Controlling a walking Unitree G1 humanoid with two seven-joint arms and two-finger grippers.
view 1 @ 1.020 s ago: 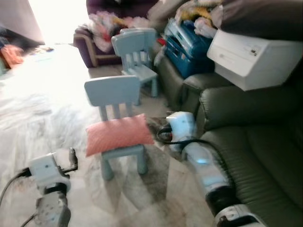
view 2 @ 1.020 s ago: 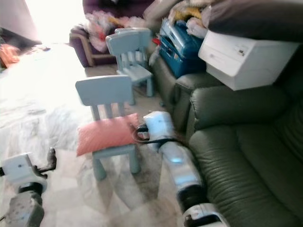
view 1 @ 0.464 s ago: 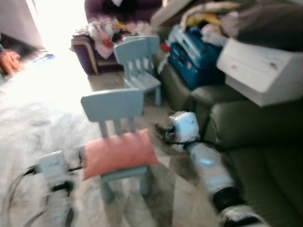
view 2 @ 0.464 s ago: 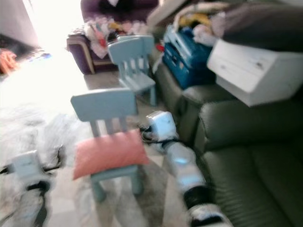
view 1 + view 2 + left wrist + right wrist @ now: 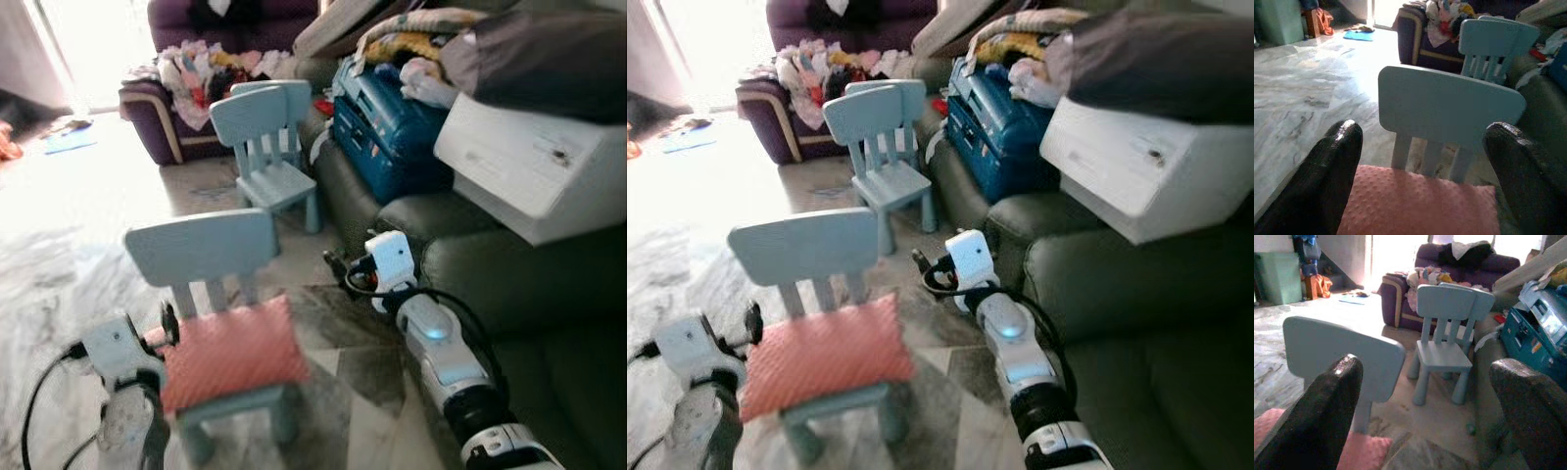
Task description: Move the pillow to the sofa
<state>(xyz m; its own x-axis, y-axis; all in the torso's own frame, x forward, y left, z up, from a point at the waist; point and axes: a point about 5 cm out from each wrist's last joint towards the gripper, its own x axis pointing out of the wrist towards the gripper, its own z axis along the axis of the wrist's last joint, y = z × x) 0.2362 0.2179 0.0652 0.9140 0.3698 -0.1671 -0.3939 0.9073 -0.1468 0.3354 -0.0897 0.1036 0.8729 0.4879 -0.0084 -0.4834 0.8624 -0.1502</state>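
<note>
One pink pillow (image 5: 231,352) on nearest of three blue chairs (image 5: 201,247), tools apart

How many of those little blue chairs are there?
3. The nearest chair stands between the robot's arms, with the pink pillow on its seat. The other two stand behind it, beside the sofa. More may be hidden.
</note>
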